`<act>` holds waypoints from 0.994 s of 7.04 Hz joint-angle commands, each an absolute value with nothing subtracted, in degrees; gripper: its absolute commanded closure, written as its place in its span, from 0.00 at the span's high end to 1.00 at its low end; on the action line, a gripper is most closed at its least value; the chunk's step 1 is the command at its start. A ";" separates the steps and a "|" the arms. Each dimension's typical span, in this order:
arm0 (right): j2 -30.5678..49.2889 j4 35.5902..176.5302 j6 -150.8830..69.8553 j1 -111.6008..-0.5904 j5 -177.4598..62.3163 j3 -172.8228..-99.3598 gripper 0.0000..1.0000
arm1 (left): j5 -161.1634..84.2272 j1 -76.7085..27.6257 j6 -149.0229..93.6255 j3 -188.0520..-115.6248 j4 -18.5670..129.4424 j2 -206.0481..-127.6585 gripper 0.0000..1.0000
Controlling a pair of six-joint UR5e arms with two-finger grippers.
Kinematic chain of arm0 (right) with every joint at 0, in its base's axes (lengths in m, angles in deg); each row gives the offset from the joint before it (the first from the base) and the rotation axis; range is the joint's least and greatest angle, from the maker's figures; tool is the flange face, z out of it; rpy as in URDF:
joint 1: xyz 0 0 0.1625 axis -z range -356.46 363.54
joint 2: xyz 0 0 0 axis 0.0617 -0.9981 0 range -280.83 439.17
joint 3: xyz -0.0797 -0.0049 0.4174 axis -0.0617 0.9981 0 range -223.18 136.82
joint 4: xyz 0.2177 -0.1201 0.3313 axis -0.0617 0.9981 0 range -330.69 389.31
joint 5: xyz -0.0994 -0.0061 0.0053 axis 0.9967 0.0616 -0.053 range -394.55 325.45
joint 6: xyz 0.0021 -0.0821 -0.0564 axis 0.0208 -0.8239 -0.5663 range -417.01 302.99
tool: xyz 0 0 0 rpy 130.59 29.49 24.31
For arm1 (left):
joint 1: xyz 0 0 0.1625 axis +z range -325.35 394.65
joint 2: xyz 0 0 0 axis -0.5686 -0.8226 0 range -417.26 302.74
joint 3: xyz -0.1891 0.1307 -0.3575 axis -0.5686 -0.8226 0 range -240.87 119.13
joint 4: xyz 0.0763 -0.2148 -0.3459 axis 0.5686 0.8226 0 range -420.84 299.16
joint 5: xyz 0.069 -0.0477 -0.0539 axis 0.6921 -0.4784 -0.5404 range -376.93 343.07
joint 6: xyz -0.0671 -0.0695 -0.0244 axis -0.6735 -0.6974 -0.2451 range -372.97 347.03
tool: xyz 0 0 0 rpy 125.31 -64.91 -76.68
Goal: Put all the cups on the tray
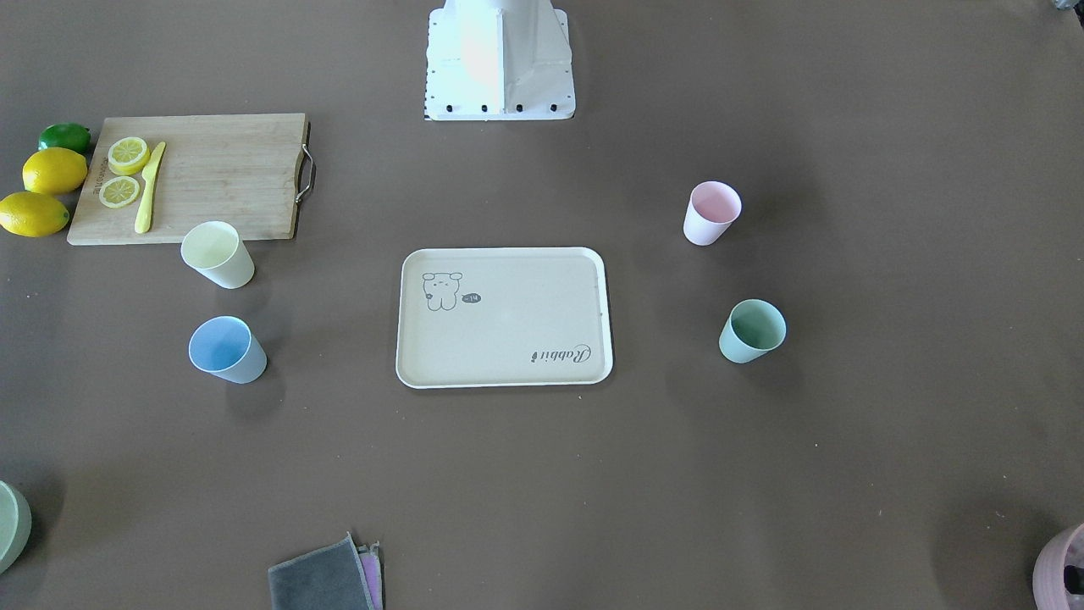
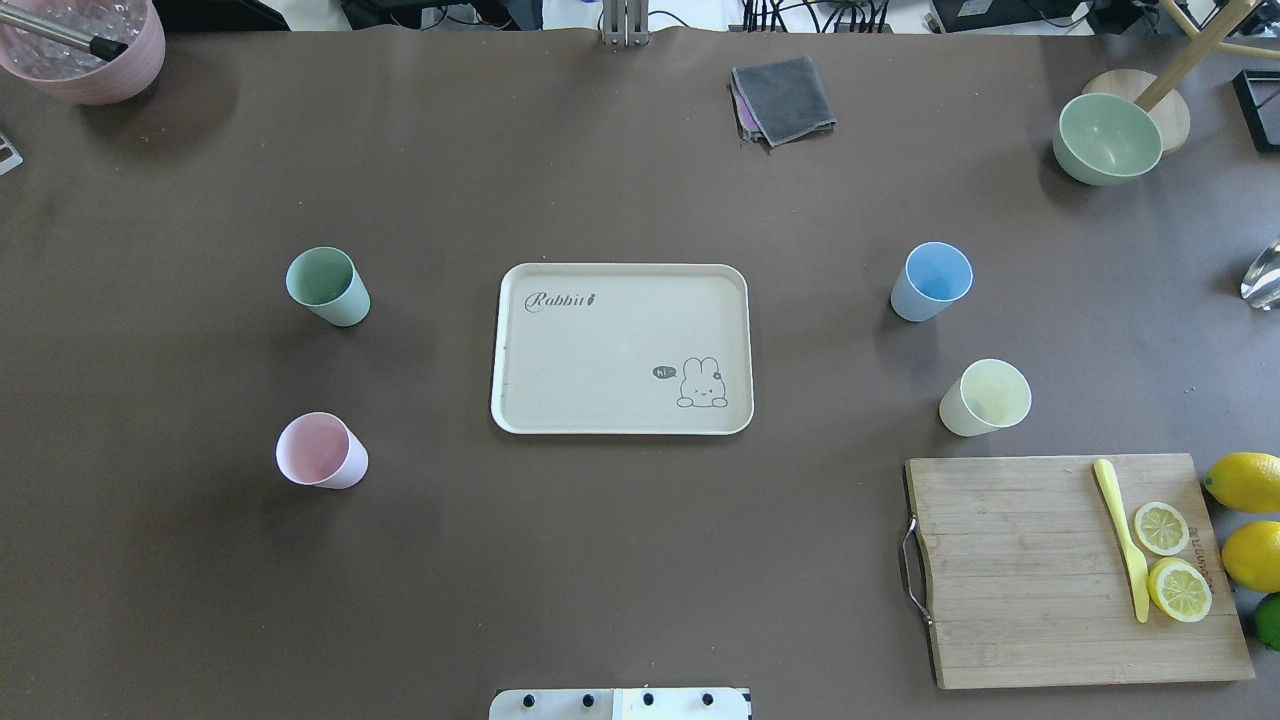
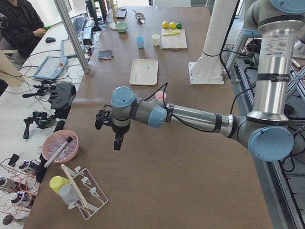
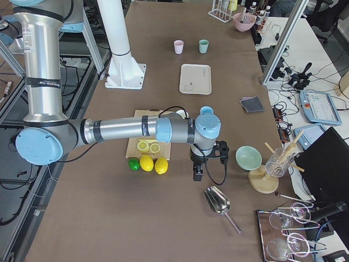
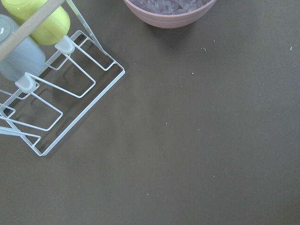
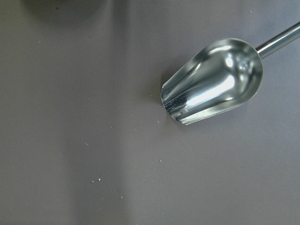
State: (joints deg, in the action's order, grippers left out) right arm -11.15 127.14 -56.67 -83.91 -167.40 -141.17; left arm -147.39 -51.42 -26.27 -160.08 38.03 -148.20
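The cream tray (image 2: 600, 350) with "Rabbit" script lies at the table's middle with nothing on it. In the overhead view the mint green cup (image 2: 326, 285) and pale pink cup (image 2: 320, 451) stand left of it. The light blue cup (image 2: 932, 280) and pale yellow cup (image 2: 985, 397) stand right of it. All stand upright on the table, apart from the tray. My left gripper (image 3: 116, 144) hangs far beyond the left end, near the mauve pot. My right gripper (image 4: 197, 173) hangs past the lemons. I cannot tell whether either is open or shut.
A wooden cutting board (image 2: 1040, 600) with lemon slices and a yellow knife lies beside the yellow cup. A green bowl (image 2: 1107, 138), a grey cloth (image 2: 783, 98) and the mauve pot (image 2: 85, 50) sit at the far edge. A metal scoop (image 6: 213, 79) and a wire rack (image 5: 47, 103) lie under the wrists.
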 commanded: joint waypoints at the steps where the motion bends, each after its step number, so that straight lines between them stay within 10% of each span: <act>1: -11.10 127.05 -56.66 -83.92 -167.44 -141.18 1.00 | -147.45 -51.48 -26.24 -160.89 37.95 -147.26 0.98; 7: -10.66 126.78 -56.66 -83.83 -167.88 -141.53 1.00 | -147.28 -51.21 -26.33 -159.75 37.95 -147.35 0.98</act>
